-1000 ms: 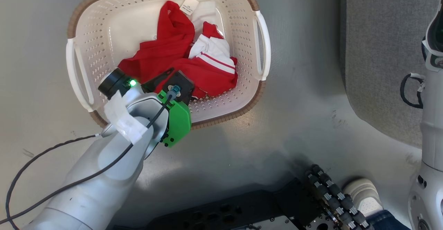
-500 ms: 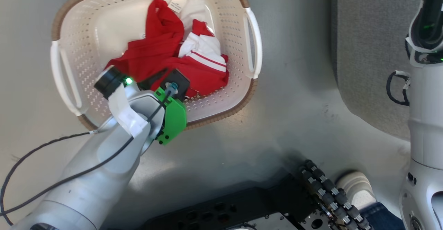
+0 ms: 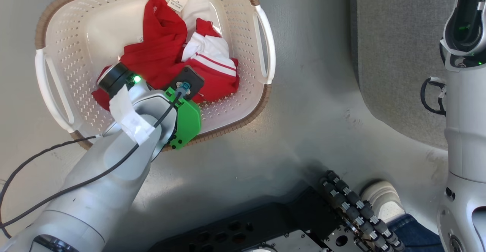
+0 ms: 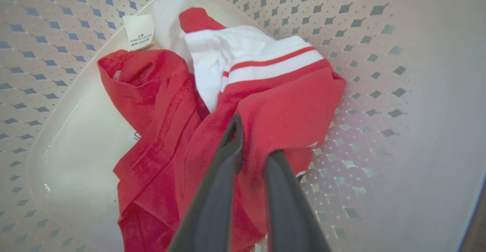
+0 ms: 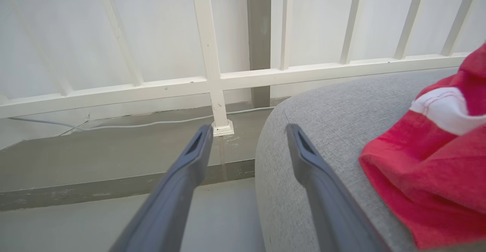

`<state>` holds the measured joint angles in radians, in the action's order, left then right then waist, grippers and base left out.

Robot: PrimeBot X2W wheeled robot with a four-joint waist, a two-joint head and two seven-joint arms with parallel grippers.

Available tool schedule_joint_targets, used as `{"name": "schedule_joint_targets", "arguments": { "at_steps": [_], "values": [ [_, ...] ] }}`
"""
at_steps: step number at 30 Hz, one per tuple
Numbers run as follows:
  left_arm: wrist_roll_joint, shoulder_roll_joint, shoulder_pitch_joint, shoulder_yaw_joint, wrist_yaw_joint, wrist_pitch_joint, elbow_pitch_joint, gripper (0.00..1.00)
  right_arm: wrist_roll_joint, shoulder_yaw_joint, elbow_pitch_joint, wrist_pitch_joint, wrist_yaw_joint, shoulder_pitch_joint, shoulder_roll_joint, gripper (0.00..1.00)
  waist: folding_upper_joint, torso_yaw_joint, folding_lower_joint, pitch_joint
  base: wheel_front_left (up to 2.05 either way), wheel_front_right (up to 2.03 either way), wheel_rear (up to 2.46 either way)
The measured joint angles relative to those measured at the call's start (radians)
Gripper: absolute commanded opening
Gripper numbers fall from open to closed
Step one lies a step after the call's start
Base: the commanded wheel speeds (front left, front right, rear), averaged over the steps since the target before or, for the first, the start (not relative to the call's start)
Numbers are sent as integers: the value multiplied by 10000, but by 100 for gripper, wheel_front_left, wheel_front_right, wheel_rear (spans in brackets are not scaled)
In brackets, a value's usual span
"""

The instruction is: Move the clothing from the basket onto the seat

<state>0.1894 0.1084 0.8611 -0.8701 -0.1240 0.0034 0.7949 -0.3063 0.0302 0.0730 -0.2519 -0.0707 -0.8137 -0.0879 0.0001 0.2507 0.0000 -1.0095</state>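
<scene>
Red clothing (image 4: pixel 281 111) bunched in basket (image 4: pixel 379 73); left gripper (image 4: pixel 255 138) clamped on a fold. Over by the seat (image 5: pixel 322 104), right gripper (image 5: pixel 247 128) spread apart, empty.

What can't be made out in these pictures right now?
Left wrist view: care label print, too small.
Right wrist view: red garment on the seat, cut off by the right edge.

The left arm (image 3: pixel 114 168) reaches forward and down. The left gripper (image 4: pixel 256 144) has its fingers nearly together, pinching a fold of the clothing (image 4: pixel 288 107). The right arm (image 3: pixel 465 130) is held out to the side, and the right gripper (image 5: pixel 247 130) has its fingers spread wide.
</scene>
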Motion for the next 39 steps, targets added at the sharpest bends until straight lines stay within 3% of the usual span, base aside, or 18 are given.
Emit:
{"name": "schedule_joint_targets", "arguments": {
  "at_steps": [20, 39],
  "values": [
    [997, -449, 417, 848, -4, -2144, -19, 0, 623, -58, 761, -29, 303, 35, -153, 100, 0, -645, 0, 1314, 0, 0, 0],
    [1283, -619, 428, 1269, 23, -2483, -372, 0, 807, -140, 1682, -29, 520, 1436, -207, 100, 0, -1446, -1, 3769, 0, 0, 0]
  ]
}}
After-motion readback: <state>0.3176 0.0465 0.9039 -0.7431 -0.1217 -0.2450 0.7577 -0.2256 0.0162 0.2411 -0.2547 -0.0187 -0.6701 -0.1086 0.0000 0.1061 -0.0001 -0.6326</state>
